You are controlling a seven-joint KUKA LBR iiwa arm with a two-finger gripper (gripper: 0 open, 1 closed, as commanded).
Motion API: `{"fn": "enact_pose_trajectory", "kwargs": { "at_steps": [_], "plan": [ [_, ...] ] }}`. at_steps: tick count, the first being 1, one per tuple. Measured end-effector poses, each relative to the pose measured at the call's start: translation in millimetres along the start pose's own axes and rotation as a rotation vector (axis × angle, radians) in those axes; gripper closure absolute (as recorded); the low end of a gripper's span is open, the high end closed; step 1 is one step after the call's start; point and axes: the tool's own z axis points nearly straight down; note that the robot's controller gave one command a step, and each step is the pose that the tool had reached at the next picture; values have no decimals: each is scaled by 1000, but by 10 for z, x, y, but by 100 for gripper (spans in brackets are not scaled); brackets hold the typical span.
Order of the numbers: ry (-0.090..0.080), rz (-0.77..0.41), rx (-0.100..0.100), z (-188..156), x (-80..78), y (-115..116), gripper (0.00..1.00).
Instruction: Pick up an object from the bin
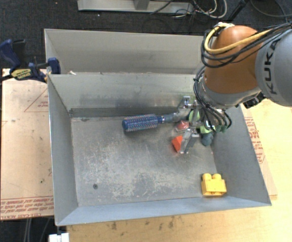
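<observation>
Camera view: the grey metal bin [59, 145] holds a few loose things. The arm [282, 69] enters from the right, its orange cover [231, 59] and cables above the bin's right half. The gripper [187, 139] is lowered to the floor in the right-middle part of the bin. Its degree of opening cannot be told, nor whether it has hold of anything.

A small orange-red piece [176, 144] lies just beside the gripper's tip, on its left. A blue hairbrush [141, 123] lies flat to the left, its grey handle pointing at the gripper. Green and dark items [205, 132] sit close on the gripper's right, too small to identify. A yellow block [213, 184] rests well apart, near the front right corner.
</observation>
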Motion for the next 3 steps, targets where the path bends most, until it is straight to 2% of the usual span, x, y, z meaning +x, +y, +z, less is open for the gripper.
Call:
{"fn": "enact_pose_trajectory", "kwargs": {
  "at_steps": [1, 2, 3],
  "plan": [
    [-13, -463, 0, 1271, -189, -328, 0],
    [-13, -537, 3, 1001, -316, -405, 0],
    [-11, -765, 4, 1004, -370, -471, 0]
  ]
}}
